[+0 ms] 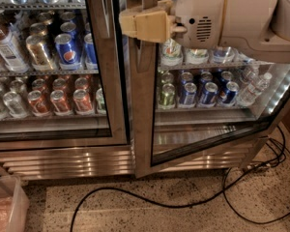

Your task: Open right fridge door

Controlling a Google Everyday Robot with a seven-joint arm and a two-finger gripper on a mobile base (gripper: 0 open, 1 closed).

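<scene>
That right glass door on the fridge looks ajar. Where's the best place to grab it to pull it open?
Probably the tall steel left edge of the right fridge door, approached from the front. The door stands ajar with that side swung outward, so it is the free side, opposite the hinges. The gripper sits high on that edge.

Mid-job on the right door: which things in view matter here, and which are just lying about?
Part of the job:
right fridge door, standing ajar
gripper, at that door's upper left edge
fridge

Just lying about:
black cable on the floor
plastic bin, lower left
cans on the shelves
</scene>
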